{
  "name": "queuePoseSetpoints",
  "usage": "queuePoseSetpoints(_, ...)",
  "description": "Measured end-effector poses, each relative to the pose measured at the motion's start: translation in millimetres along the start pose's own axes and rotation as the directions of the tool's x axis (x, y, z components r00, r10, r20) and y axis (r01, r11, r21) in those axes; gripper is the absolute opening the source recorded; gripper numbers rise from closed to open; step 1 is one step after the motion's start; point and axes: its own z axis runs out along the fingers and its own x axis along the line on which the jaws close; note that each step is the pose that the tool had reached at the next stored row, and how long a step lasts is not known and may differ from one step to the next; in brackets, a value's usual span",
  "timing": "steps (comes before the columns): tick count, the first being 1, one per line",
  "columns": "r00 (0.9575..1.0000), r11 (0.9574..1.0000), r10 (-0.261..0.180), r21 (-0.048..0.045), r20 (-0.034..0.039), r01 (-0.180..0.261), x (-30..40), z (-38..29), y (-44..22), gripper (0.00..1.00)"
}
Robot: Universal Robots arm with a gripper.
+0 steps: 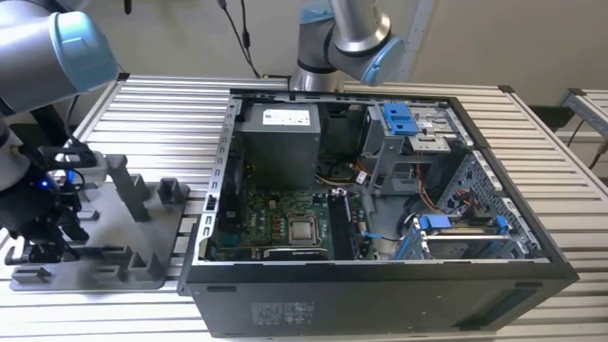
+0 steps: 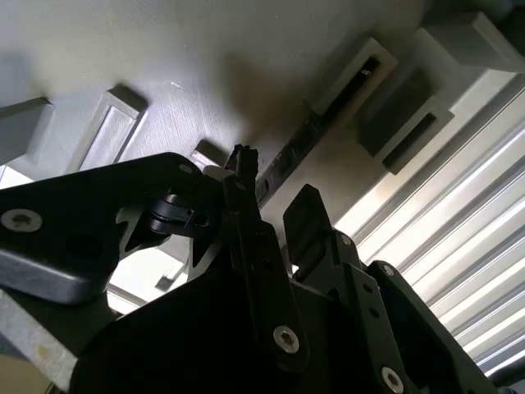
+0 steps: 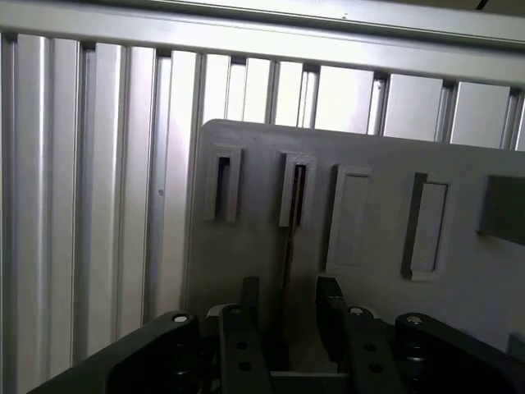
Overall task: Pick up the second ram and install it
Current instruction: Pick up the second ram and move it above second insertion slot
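Your claw is down over the grey fixture plate. Its fingers are apart, one on each side of the second ram, which stands on edge in a slot of the plate. Both wrist views show a gap between the fingers and the stick, so you have no grip on it yet. I judge the task to be at its very start: the pick-up is not made, and the carry and the install are all left.

The plate lies on a worktop of ribbed aluminium slats, at the exterior view's left. Just beside it, toward the exterior view's right, the open computer case lies on its side with the motherboard facing up. I cannot tell whether any stick already sits in its memory slots. Behind the case stands the arm's base, and past that a plain pale wall with cables hanging.
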Motion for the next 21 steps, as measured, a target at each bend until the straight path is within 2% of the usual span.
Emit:
queuePoseSetpoints(10, 1.0, 1.0, 0.0, 0.0001, -0.0001, 0.0, -0.6, 2.2, 0.7, 0.42)
queuePoseSetpoints(15, 1.0, 1.0, 0.0, 0.0016, -0.0001, 0.0, -2.9, 3.0, 7.6, 0.42)
queuePoseSetpoints(21, 1.0, 1.0, 0.0, 0.0043, 0.0, 0.0, -3.3, 3.9, 8.5, 0.42)
